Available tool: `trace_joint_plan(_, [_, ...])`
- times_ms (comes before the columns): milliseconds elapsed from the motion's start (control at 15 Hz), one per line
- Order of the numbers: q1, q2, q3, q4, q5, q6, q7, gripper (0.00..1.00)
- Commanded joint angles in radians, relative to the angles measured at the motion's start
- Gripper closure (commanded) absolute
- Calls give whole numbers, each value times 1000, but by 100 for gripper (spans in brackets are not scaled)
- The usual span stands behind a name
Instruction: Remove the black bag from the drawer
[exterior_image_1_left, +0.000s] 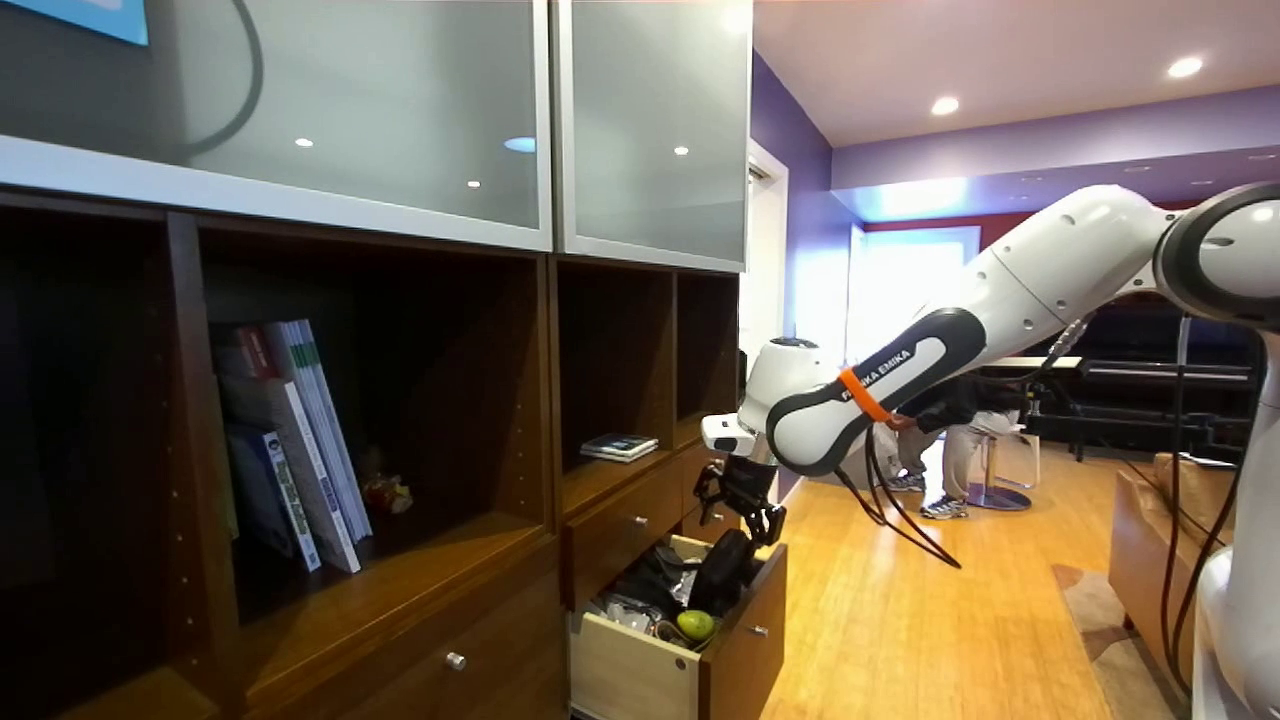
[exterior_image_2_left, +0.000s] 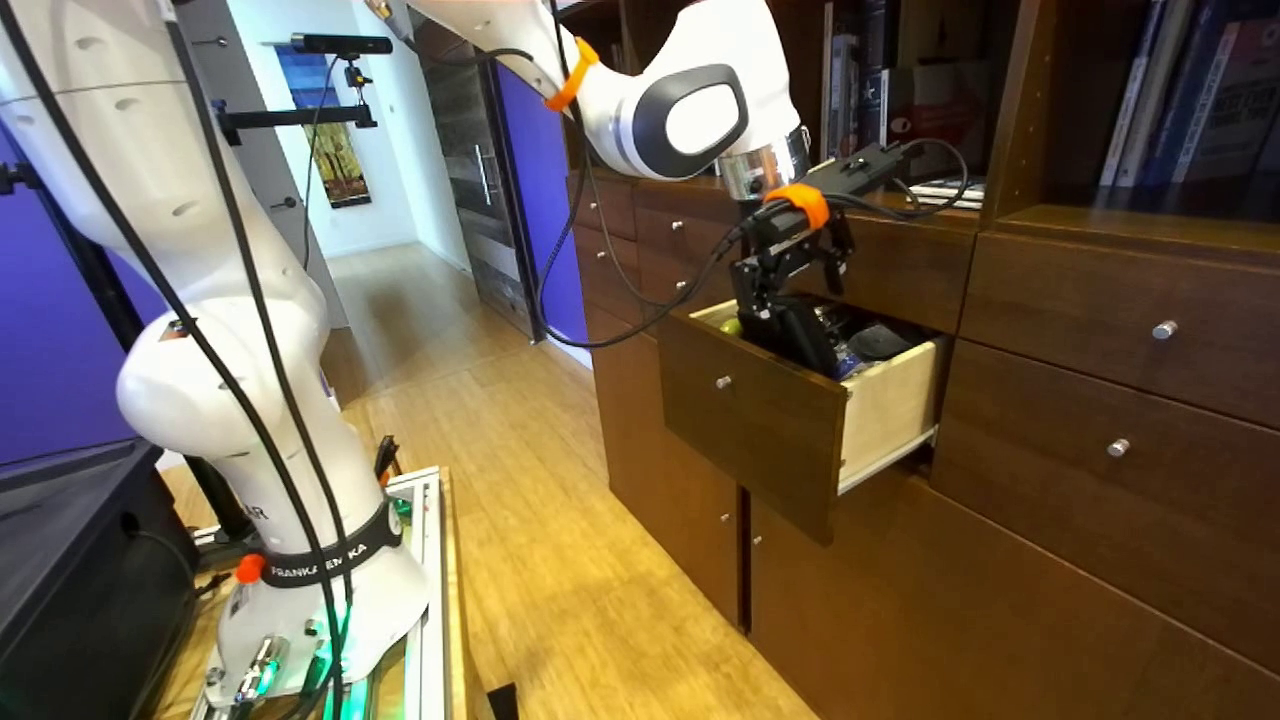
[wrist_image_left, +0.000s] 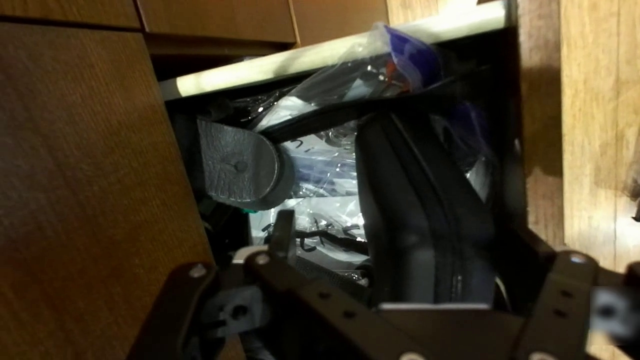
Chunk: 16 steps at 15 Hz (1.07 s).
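Note:
The black bag (wrist_image_left: 420, 200) is a soft black pouch with a zip line. It stands on edge against the drawer's front wall, over other items, and also shows in both exterior views (exterior_image_1_left: 722, 572) (exterior_image_2_left: 806, 335). The dark-brown drawer (exterior_image_2_left: 750, 430) is pulled out; its pale side wall shows in the wrist view (wrist_image_left: 280, 62) and in an exterior view (exterior_image_1_left: 630, 660). My gripper (wrist_image_left: 410, 230) points down at the drawer with its fingers wide apart, one on each side of the bag. It also shows in both exterior views (exterior_image_1_left: 738, 528) (exterior_image_2_left: 797, 298). Whether a finger touches the bag cannot be told.
In the drawer are a yellow-green ball (exterior_image_1_left: 696, 625), a grey-black case (wrist_image_left: 237, 167) and clear plastic bags (wrist_image_left: 325, 170). A closed drawer front (exterior_image_2_left: 880, 265) sits above the open one. A shelf with a small stack of books (exterior_image_1_left: 618, 446) is above that.

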Motion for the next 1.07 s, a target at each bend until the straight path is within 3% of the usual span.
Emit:
trace_joint_plan(0, [0,4,0,-5,-33,-7,19,34])
trace_joint_plan(400, [-1,1,0,-2,-31,-50,15,75])
trace_joint_plan(800, [5,-57,-4,-1,22,-103,2,78])
trace_joint_plan(1000, [11,-101,-19,34,119,-229,-10,78])
